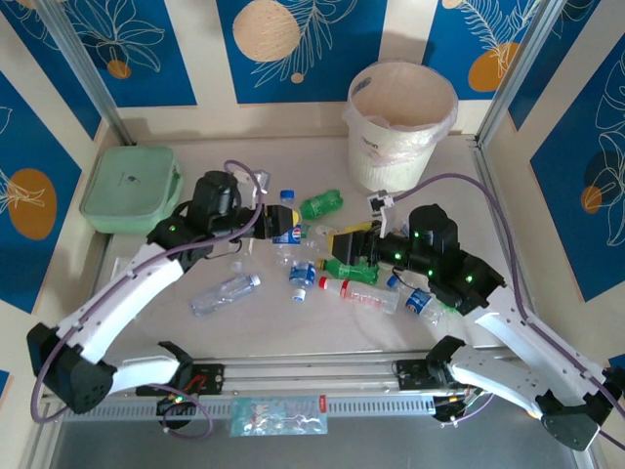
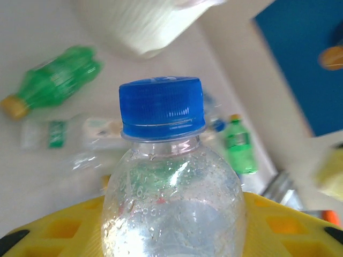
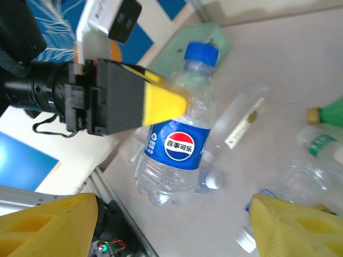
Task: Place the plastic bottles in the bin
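My left gripper (image 1: 281, 221) is closed on a clear bottle with blue cap and blue label (image 3: 177, 147). One yellow finger (image 3: 163, 101) presses on its shoulder, just under the neck, and in the left wrist view the cap (image 2: 161, 107) stands up above my fingers. I cannot tell for sure whether the bottom of the bottle is off the table (image 1: 293, 337). In the overhead view all this is a little left of the centre of the frame.

My right gripper (image 1: 350, 242) is just beside it, at the centre, with the jaws wide apart and nothing between them. It looks toward the held bottle.

The bin (image 1: 391, 161) stands in the upper right of the overhead frame, well apart from my left gripper. Between them lies a green bottle (image 1: 320, 203). More bottles are scattered below the centre, among them a second green one (image 1: 347, 269) and a clear one with red label (image 1: 356, 291).

What could go wrong, I think: the grip sits on the round, narrowing part of thin plastic, so the bottle may slip or tip when I swing it. My two arms are close, so a wide turn toward the bin could knock the right gripper. If I travel low, I may push the green bottle or hit the rim of the bin. If I release before I am over the opening, the bottle falls beside it.
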